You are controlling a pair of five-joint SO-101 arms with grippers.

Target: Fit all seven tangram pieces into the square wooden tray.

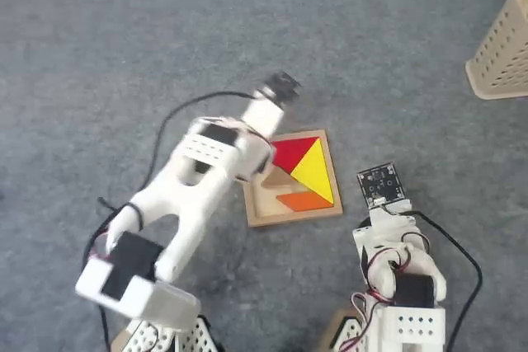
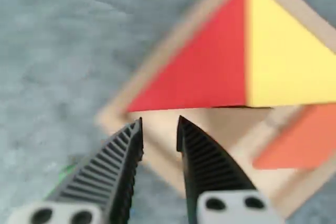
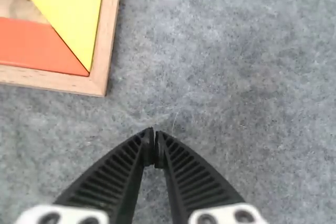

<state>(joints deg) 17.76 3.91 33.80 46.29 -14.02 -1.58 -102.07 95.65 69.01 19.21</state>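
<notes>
The square wooden tray (image 1: 301, 218) lies near the middle of the grey tabletop (image 1: 115, 63). In the high view my left arm (image 1: 206, 179) covers its left side, so I cannot tell what sits there. What I can see in it is a red triangle (image 1: 289, 154) and a yellow triangle (image 1: 317, 172) edge to edge, an orange piece (image 1: 304, 201) nearer my bases, and between them a brown wood-coloured triangle with bare wood beside it. My left pincer (image 2: 159, 121) hangs over that bare wood, just beside one of the red triangle's short edges, with a narrow gap between its fingers and nothing in it. A speck of green (image 2: 65, 170) beside it is too blurred to name. That arm stretches forward from its base over the tray. My right pincer (image 3: 155, 141) is pinched closed on nothing above bare tabletop, just off the tray's corner by the yellow and orange pieces, its arm folded back near its base.
</notes>
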